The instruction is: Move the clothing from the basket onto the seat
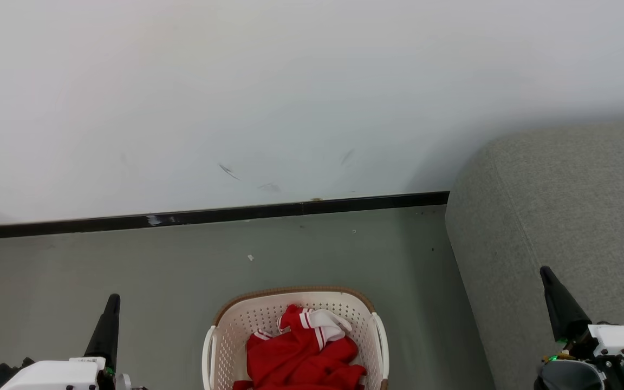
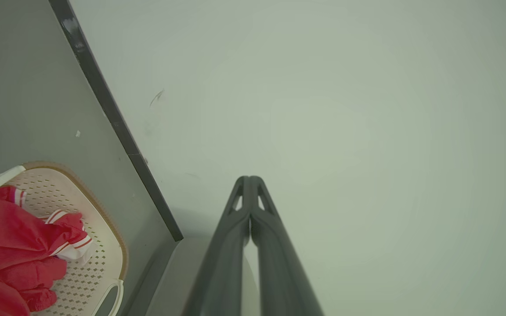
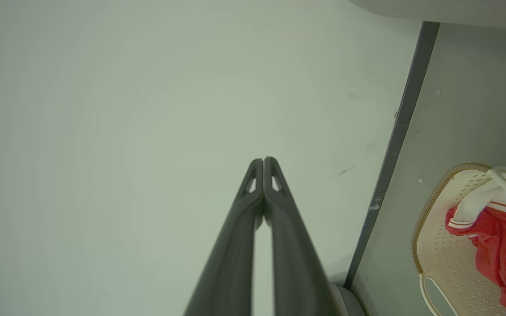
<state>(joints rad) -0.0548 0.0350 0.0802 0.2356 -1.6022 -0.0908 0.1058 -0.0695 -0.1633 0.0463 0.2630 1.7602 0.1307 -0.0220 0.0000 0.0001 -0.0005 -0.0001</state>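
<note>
Closed and empty, the left gripper [image 1: 112, 302] rises at lower left of the head view. Red clothing [image 1: 301, 357] lies bunched in the basket [image 1: 234, 325] at bottom centre, well apart from both pincers. At lower right the right gripper [image 1: 546, 272], fingers pressed together, shows before the grey seat [image 1: 561, 206].

Near end of basket [image 1: 296, 291] off-frame.

Head camera looks forward and down from high above the basket [image 1: 236, 325], facing the wall [image 1: 290, 81]; the wrist cameras sight closely along the left claw [image 2: 250, 181] and right claw [image 3: 263, 161] toward that wall; all three share basket and skirting [image 1: 236, 213].
</note>
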